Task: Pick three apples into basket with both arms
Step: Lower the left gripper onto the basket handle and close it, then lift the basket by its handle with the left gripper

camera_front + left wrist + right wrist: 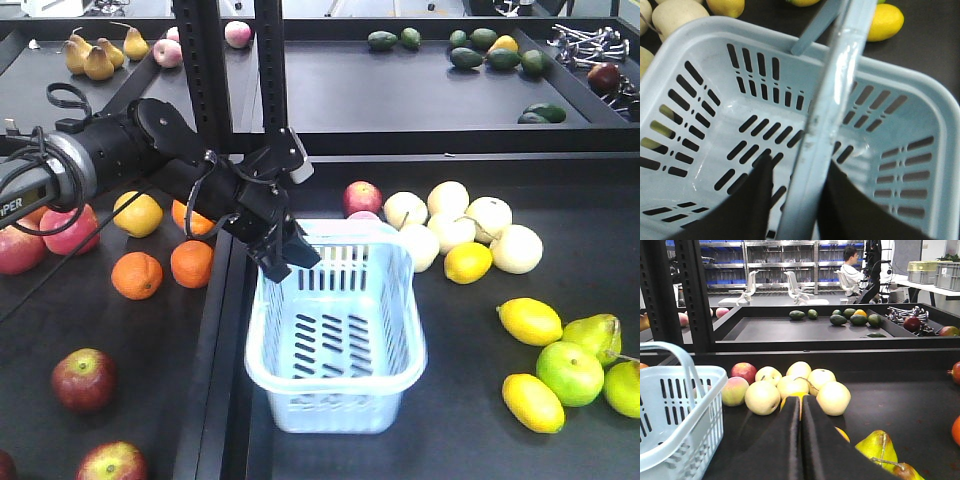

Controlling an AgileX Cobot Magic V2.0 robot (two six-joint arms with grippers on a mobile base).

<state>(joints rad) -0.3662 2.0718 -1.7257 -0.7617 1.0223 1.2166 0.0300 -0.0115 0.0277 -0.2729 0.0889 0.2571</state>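
Straddling the basket [715,27] handle [840,75] by its rear-left rim, left claw [799,170] grips it; right claw [801,400] sits closed, empty.

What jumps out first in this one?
The empty pale blue basket sits mid-table, with the left gripper over its back-left rim, jaws astride the handle. Dark red apples lie at the front view's lower left. The right gripper is shut, low beside pale round fruit.
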